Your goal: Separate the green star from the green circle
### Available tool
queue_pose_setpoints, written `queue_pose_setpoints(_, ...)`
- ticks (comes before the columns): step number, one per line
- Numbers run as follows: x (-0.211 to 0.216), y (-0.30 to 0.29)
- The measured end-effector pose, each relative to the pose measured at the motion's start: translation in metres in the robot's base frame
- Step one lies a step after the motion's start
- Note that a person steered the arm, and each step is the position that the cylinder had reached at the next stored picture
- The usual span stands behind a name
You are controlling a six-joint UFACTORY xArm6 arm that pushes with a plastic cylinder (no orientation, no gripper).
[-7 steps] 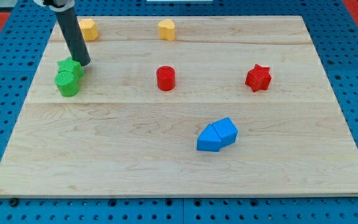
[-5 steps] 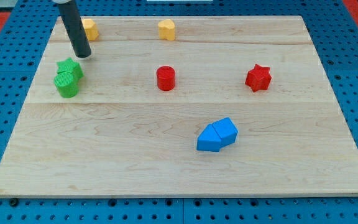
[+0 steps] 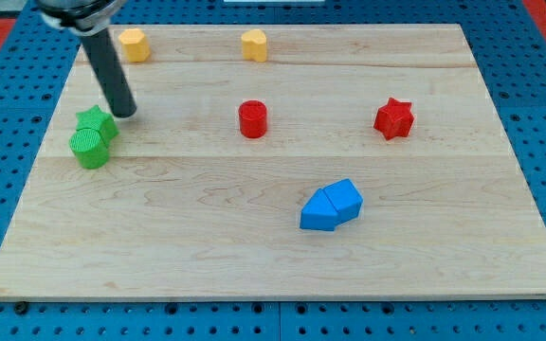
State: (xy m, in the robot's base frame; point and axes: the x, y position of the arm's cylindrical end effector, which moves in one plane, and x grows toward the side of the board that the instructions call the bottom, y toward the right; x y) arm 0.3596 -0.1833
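Note:
The green star and the green circle sit touching each other near the board's left edge, the star just above the circle in the view. My tip stands just to the right of the green star, very close to it or touching it. The rod rises up and to the left out of the view's top.
Two yellow blocks lie near the view's top. A red cylinder is at the middle and a red star at the right. Two blue blocks touch below the middle. The wooden board lies on a blue pegboard.
The tip moved level over the board to the star's right. The green star and circle have slid down and to the left together, still touching.

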Motion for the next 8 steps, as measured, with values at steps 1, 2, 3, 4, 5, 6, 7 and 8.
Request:
queue_pose_setpoints(1,-0.042,-0.005)
queue_pose_setpoints(2,-0.037,-0.030)
queue_pose_setpoints(3,-0.009,-0.038)
queue_pose_setpoints(4,0.015,-0.043)
queue_pose_setpoints(5,0.043,-0.042)
queue_pose_setpoints(6,0.072,-0.041)
queue_pose_setpoints(7,0.078,-0.034)
queue_pose_setpoints(8,0.044,-0.022)
